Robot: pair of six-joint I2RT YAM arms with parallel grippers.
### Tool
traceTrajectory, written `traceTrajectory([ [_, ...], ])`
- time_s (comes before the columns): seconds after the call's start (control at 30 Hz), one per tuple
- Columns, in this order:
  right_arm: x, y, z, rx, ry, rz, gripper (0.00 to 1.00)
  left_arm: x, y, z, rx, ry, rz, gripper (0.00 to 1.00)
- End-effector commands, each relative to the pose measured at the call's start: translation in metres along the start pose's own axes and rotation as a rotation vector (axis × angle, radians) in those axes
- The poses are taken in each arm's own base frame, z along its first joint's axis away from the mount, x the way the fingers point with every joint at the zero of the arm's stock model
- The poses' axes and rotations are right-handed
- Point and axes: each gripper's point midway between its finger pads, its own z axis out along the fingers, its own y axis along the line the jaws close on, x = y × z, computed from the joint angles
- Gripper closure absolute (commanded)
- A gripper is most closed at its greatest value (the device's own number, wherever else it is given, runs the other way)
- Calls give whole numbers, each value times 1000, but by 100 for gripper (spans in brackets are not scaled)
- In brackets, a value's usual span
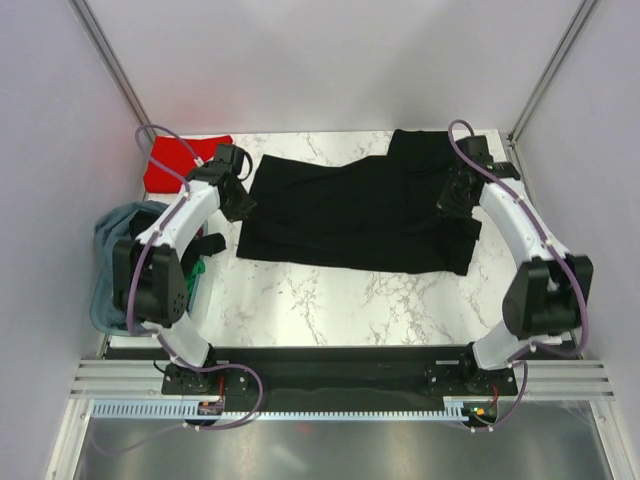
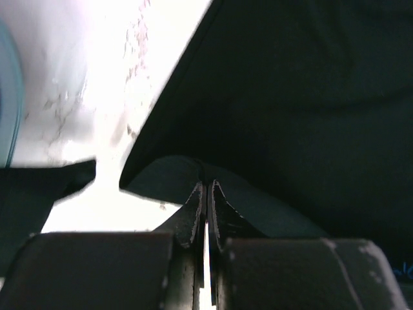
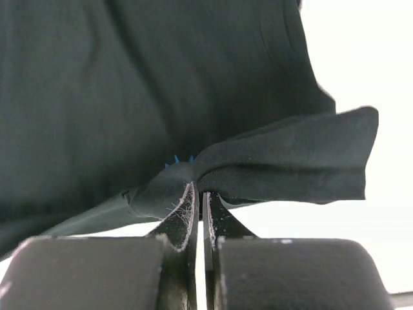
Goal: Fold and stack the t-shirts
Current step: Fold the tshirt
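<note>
The left gripper (image 2: 205, 194) and right gripper (image 3: 199, 196) each have jaws pinched on a bunched edge of the large black cloth t-shirt (image 1: 350, 215), which lies spread between them. A fold looks to be in hand; the next move calls for letting go of both edges.

**newbie_bot:** what do these arms actually look like?

**yam_fan:** left arm (image 1: 185, 215) and right arm (image 1: 515, 225) are the same: curved white links, chunky black joints, purple cables (image 1: 260, 392) looped along them, black bases (image 1: 200, 380). left hand (image 2: 206, 187) and right hand (image 3: 199, 192) have dark ridged fingers (image 3: 184, 219) that taper thin.
</note>
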Motion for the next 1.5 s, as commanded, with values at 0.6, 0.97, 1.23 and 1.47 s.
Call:
traceTrajectory([
  [0.6,-5,-41,4,-26,-81,117,12,3,9,-16,99,56,-43,36],
  [0.97,80,-104,65,-7,64,314,32,73,44,3,113,84,-60,37],
  [1.23,71,-110,74,27,43,291,43,83,51,33,90,81,-51,36],
  [1.47,58,-112,79,45,20,262,56,86,56,56,31,91,-74,37],
])
